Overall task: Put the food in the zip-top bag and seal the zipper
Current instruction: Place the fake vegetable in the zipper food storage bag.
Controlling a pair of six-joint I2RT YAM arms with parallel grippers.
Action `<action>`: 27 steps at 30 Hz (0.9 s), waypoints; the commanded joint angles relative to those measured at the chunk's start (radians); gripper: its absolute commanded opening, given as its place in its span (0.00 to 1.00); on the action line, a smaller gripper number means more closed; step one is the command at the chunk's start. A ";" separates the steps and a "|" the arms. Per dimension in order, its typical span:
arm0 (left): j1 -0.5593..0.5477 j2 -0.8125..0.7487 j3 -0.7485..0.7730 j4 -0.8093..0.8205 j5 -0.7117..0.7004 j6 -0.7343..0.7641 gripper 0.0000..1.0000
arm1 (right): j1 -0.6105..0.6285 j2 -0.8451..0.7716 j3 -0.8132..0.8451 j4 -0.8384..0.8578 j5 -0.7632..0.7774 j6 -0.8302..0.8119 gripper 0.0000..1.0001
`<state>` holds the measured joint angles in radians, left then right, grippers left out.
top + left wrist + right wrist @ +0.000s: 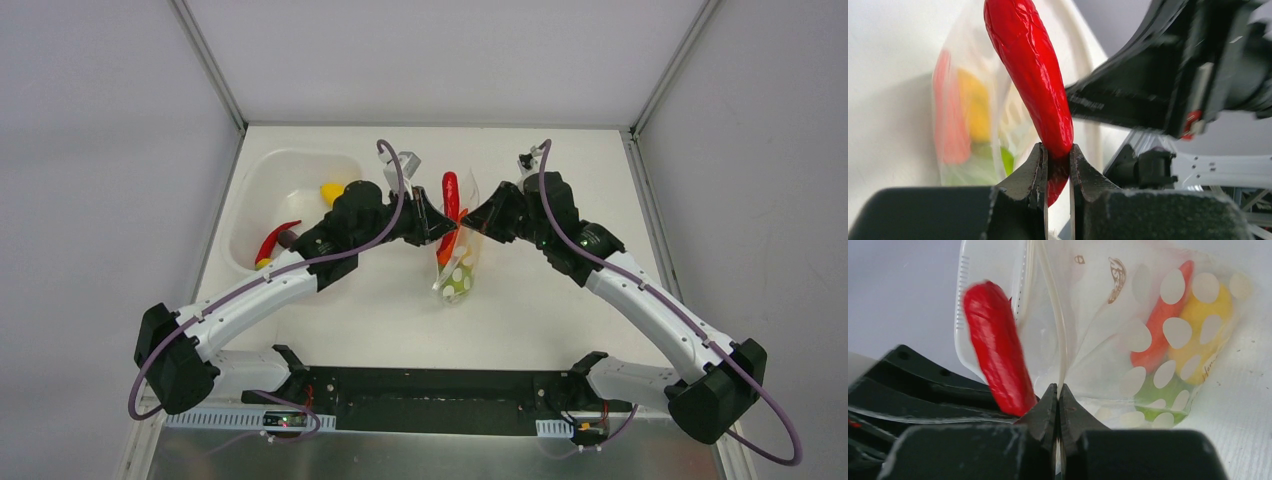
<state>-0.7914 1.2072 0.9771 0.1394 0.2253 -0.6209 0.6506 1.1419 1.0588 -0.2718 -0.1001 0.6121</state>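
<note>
1. At table centre, the left gripper (1058, 155) clamps the lower end of a red chili (1033, 75). Its jaws are parted only by the chili's width.
2. In the top view the chili's long axis runs from 6 to 12 o'clock. The gripped end is at 6, and the free tip points to 12, toward the far edge.
3. The right gripper (1058, 390) is at 3 o'clock of the chili. Its jaws are pressed together on a thin edge of the zip-top bag (1128, 340) near its mouth.
4. The bag's length runs 12 to 6 o'clock, with the mouth at 12 between the two grippers and the closed end at 6 on the table (560, 300).
5. An orange piece (1158, 335), a yellow piece (1205, 325) and a green piece (1160, 392) sit together at that closed end.
6. A white tub (262, 180) at 9 o'clock of the left gripper holds a second chili (272, 242).
</note>
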 commanded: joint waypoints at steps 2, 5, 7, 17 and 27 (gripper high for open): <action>-0.018 -0.037 -0.059 -0.012 0.066 0.041 0.02 | 0.002 -0.033 -0.002 0.073 0.049 0.008 0.00; -0.021 -0.030 -0.045 -0.048 0.107 0.094 0.05 | 0.001 -0.018 0.002 0.074 0.043 0.011 0.00; -0.024 -0.027 -0.032 -0.066 0.120 0.135 0.06 | 0.002 -0.009 0.003 0.075 0.035 0.013 0.00; -0.035 -0.056 0.014 -0.134 0.130 0.366 0.12 | 0.000 -0.014 -0.008 0.077 0.036 0.031 0.00; -0.034 0.020 0.114 -0.344 0.045 0.352 0.26 | 0.000 -0.076 -0.038 0.132 0.018 0.016 0.00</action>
<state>-0.8188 1.2140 1.0359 -0.1230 0.3187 -0.2890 0.6506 1.1255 1.0267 -0.2352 -0.0784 0.6285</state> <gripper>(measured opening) 0.225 0.007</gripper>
